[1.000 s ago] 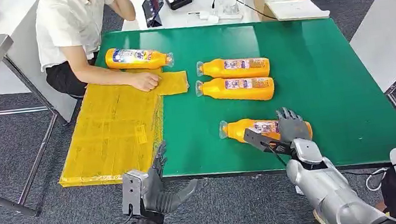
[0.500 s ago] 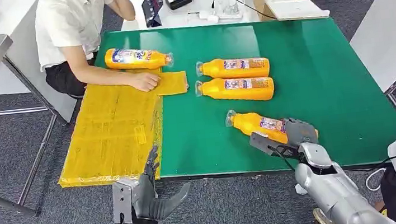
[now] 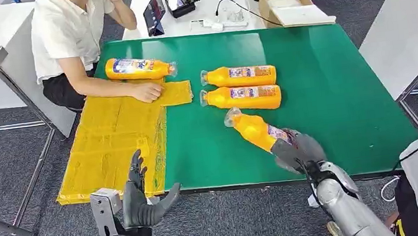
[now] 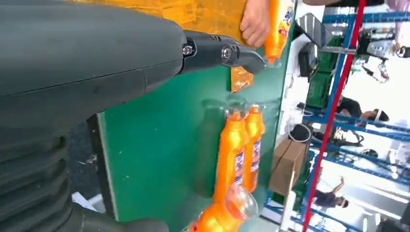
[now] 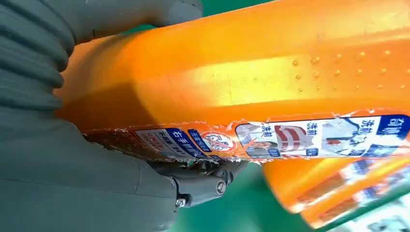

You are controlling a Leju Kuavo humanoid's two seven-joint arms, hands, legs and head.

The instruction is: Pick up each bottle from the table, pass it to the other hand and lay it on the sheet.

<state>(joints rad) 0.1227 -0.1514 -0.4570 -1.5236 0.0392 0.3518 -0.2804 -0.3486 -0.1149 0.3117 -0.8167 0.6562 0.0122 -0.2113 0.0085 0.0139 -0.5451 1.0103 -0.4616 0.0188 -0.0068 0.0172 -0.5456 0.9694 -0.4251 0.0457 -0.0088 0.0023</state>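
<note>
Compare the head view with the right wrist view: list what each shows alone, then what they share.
Head view alone: the left hand open below the table edge, the yellow sheet, a person's hand resting on it, a bottle by the person's arm, and a cardboard box.

Right wrist view alone: the held bottle's raised dots and torn label edge close up.

Both: the right hand gripping the orange bottle, the green table, and the two bottles lying side by side.
</note>
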